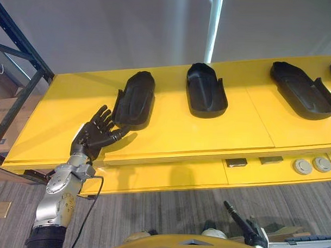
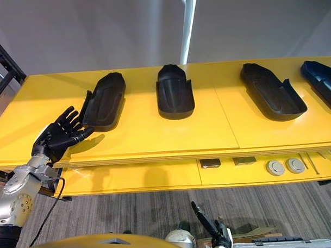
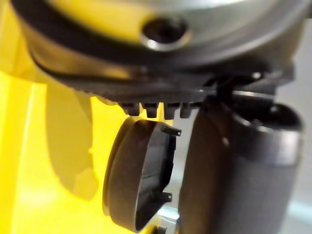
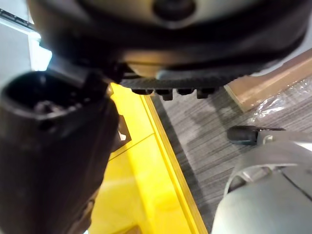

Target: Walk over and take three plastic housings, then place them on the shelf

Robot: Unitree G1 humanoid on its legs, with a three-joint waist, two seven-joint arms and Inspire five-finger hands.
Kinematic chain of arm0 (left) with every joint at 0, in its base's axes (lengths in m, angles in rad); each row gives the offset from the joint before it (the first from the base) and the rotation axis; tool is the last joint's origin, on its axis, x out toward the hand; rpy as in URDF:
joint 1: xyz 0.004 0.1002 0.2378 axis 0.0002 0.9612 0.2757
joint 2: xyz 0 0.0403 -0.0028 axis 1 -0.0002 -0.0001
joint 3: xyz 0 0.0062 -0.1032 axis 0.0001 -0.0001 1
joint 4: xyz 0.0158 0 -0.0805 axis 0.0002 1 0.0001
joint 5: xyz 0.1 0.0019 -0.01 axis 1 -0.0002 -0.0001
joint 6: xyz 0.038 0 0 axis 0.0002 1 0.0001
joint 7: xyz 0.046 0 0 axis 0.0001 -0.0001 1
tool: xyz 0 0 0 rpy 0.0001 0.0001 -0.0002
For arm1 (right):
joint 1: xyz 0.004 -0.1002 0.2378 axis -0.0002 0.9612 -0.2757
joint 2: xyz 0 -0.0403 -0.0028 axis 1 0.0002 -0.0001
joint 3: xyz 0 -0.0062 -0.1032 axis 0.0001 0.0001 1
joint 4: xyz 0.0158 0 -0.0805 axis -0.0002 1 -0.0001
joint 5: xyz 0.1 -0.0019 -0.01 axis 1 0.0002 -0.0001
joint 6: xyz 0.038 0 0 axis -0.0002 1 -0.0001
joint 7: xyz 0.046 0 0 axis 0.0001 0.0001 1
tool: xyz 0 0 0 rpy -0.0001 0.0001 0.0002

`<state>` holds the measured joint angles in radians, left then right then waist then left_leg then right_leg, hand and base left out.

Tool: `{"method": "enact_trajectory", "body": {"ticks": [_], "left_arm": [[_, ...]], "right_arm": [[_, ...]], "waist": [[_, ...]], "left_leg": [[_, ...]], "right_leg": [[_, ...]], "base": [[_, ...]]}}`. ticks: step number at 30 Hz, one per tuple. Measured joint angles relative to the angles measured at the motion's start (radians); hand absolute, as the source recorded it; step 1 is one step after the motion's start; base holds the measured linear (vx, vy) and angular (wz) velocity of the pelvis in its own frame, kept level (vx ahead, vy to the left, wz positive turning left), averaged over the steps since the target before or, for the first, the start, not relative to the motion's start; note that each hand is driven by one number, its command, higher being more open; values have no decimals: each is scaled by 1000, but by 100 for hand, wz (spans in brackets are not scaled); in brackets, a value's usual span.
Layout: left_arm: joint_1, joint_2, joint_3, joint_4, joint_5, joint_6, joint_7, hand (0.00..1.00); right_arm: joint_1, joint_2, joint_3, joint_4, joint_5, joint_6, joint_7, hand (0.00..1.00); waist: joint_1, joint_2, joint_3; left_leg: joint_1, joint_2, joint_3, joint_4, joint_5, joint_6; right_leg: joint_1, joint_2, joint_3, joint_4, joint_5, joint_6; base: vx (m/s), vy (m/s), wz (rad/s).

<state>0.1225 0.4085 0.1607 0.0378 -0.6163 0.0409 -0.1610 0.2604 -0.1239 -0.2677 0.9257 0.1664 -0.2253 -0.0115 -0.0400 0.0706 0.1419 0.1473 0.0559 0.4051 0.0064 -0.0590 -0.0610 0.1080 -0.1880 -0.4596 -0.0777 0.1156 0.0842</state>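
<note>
Several black plastic housings lie in a row on the yellow table (image 1: 208, 136). The leftmost housing (image 1: 135, 99), the middle housing (image 1: 206, 90) and the right housing (image 1: 302, 89) lie hollow side up. My left hand (image 1: 97, 133) is open with its fingers spread. It is just above the table at the near end of the leftmost housing (image 3: 141, 175), with the thumb tip reaching its edge. My right hand (image 1: 242, 220) hangs low over the floor in front of the table, fingers straight and holding nothing.
A lower yellow ledge along the table's front carries two dark blocks (image 1: 236, 162) and two grey discs (image 1: 302, 166). A dark shelf frame (image 1: 21, 59) stands at the left with a cardboard box (image 1: 3, 104) behind it. A white pole (image 1: 213, 28) rises behind the table.
</note>
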Motion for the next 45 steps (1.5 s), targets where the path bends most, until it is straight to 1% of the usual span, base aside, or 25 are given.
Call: {"method": "enact_trajectory", "body": {"ticks": [2,3,4,5,7,8,9,11,13,14,17,18,19,20,21,23,24,25,28,29,31,33,35,41,45], "left_arm": [[1,-1,0,0,32,-17,48,100],[1,-2,2,0,81,-43,98,100],[1,-4,8,0,148,-87,171,100],[-1,-18,36,-2,204,-157,241,100],[-3,-40,76,-26,251,-217,296,100],[-3,-56,101,-72,273,-249,325,100],[-3,-59,104,-99,272,-263,331,100],[-4,-61,99,-231,272,-295,322,100],[-8,-61,78,-327,271,-295,297,100],[-30,-61,48,-410,262,-293,250,100],[-112,-60,-7,-462,215,-277,172,100],[-149,-60,-29,-461,177,-258,153,100],[-174,-58,-37,-459,146,-223,140,100],[-184,-57,-38,-454,137,-204,137,100],[-217,-56,-52,-426,103,-163,137,100],[-276,-46,-76,-342,60,-107,145,100],[-295,-40,-83,-315,60,-92,154,100],[-354,-27,-104,-239,60,-56,181,100],[-437,-4,-112,-119,32,-17,239,100],[-489,4,-112,-57,30,-5,268,100],[-567,11,-112,17,31,1,304,100],[-622,44,-113,76,30,4,325,100],[-676,80,-113,132,26,5,340,100],[-735,118,-116,183,-85,12,323,100],[-755,121,-135,211,-166,53,279,100]], "right_arm": [[0,0,0,0,0,0,0,100],[0,0,0,0,0,0,0,100],[0,0,0,0,0,0,0,100],[2,0,-1,0,0,0,-1,100],[6,0,-3,1,0,0,-5,100],[11,1,-6,2,1,0,-8,100],[14,1,-7,3,1,0,-9,100],[20,2,-7,5,1,0,-15,100],[19,3,-7,5,1,0,-16,100],[19,3,-7,6,1,0,-17,100],[19,3,-6,11,1,1,-17,100],[18,3,-6,10,1,1,-16,100],[16,3,-6,10,2,1,-16,100],[16,2,-6,10,2,1,-16,100],[22,2,-6,10,3,3,-16,100],[31,4,1,10,4,6,-8,100],[32,4,4,10,4,7,-5,100],[36,5,4,10,4,10,2,100],[37,7,4,5,1,18,18,100],[37,9,4,2,0,19,26,100],[34,11,3,0,0,19,27,100],[23,14,3,-1,18,18,27,100],[0,16,3,-1,38,18,29,100],[-12,16,1,-35,36,15,47,100],[-25,19,-5,-37,37,12,50,100]], "waist": [[0,0,0],[0,-1,1],[0,-3,2],[0,-5,2],[1,-7,3],[6,-8,4],[8,-9,5],[11,-13,7],[8,-14,7],[5,-14,7],[2,-12,6],[-7,-9,4],[-19,-6,2],[-22,-4,2],[-27,-2,1],[-44,0,-1],[-49,-1,-1],[-54,-4,1],[-75,-9,5],[-78,-10,6],[-80,-13,15],[-87,-17,26],[-96,-17,52],[-100,-13,99],[-103,-10,110]], "left_leg": [[0,0,0,-1,1,0],[1,0,-1,-3,3,0],[2,0,-2,-6,5,0],[0,-1,-3,-8,5,-1],[-1,-1,-3,-9,5,-1],[-2,-2,-5,-9,5,-1],[-2,-3,-5,-9,5,-1],[-1,-6,-9,-9,5,0],[1,-7,-9,-10,4,0],[2,-9,-8,-10,4,1],[3,-7,0,-10,-1,-1],[4,-5,7,-10,-9,-8],[5,-2,19,-10,-11,-9],[6,-1,28,-10,-12,-10],[9,2,39,-9,-14,-12],[16,10,62,-8,-18,-16],[17,11,67,-8,-19,-18],[17,15,84,-4,-20,-16],[13,22,104,19,-29,-20],[4,26,112,32,-37,-21],[-8,29,115,45,-41,-21],[-21,35,120,63,-47,-20],[-26,44,125,86,-60,-20],[-39,58,140,128,-84,-16],[-54,62,140,148,-92,-13]], "right_leg": [[0,0,0,0,0,0],[0,0,-1,0,0,0],[0,1,-2,0,0,0],[0,1,-2,0,0,0],[0,0,-1,0,0,0],[0,0,-1,0,0,0],[1,-1,-1,0,0,0],[6,-3,-4,0,0,0],[9,-4,-4,0,0,0],[10,-6,-4,0,1,1],[9,-5,2,0,1,1],[6,-3,8,0,1,1],[-1,0,24,0,1,1],[-4,1,28,0,1,1],[-8,4,39,0,1,1],[-14,13,61,0,2,0],[-17,15,67,0,2,0],[-26,20,83,0,3,-2],[-35,26,107,0,4,-3],[-44,28,115,1,4,-3],[-59,29,123,6,3,-4],[-72,30,132,11,2,-5],[-80,32,139,27,-3,-12],[-98,34,160,49,-9,-18],[-111,33,163,61,-14,-19]], "base": [[0,0,0],[0,0,0],[0,0,0],[0,0,0],[0,0,0],[0,0,4],[0,0,10],[0,0,9],[0,0,0],[0,0,0],[0,0,-7],[-2,1,-19],[-2,2,-26],[4,1,-31],[12,-1,-32],[20,-7,-33],[21,-10,-34],[15,-5,-26],[43,-1,-26],[43,1,-17],[25,-2,-10],[-1,2,-11],[-27,11,-10],[-67,16,-9],[-76,3,-2]]}}
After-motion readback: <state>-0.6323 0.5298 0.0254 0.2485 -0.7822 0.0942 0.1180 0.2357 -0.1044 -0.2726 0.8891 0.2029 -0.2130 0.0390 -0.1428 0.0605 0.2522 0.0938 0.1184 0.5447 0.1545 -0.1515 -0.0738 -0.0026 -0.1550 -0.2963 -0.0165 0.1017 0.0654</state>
